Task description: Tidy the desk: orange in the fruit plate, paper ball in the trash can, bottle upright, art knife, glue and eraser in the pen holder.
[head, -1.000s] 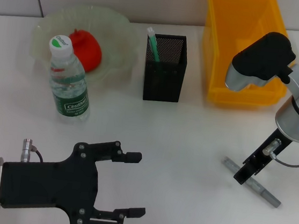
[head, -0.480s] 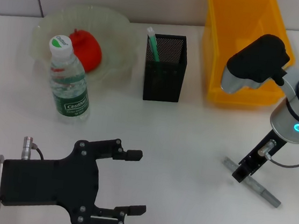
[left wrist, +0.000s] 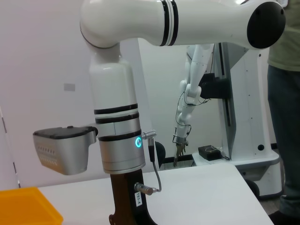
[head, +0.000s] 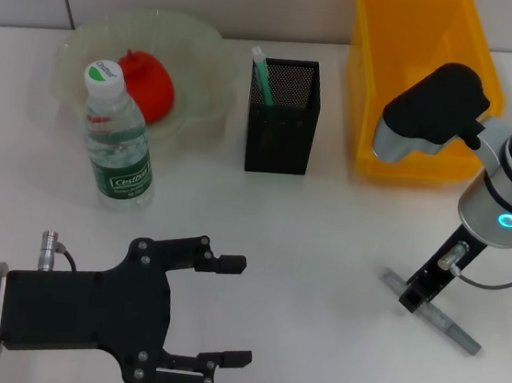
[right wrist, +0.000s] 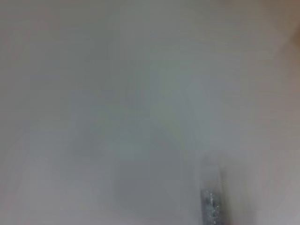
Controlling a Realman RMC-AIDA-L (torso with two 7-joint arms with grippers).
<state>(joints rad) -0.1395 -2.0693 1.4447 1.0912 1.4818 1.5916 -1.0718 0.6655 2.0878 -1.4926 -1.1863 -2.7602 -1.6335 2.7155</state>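
Observation:
The orange [head: 146,85] lies in the pale-green fruit plate [head: 205,49] at the back left. In front of the plate the bottle [head: 118,143] stands upright. The black mesh pen holder [head: 282,121] holds a green-and-white stick [head: 262,74]; I cannot tell if it is the glue. The grey art knife [head: 458,334] lies flat at the front right, and my right gripper [head: 413,300] points down onto its left part. A grey strip of the art knife [right wrist: 210,208] shows in the right wrist view. My left gripper [head: 227,312] hovers open at the front left, holding nothing. Paper ball and eraser are out of view.
The yellow trash can [head: 415,76] stands at the back right, close behind my right arm [left wrist: 117,140]. The trash can's corner [left wrist: 23,208] shows in the left wrist view, where a person [left wrist: 286,117] stands beyond the table's end.
My right arm has shifted slightly left over the art knife, which has stayed where it lay. The left gripper has hardly moved.

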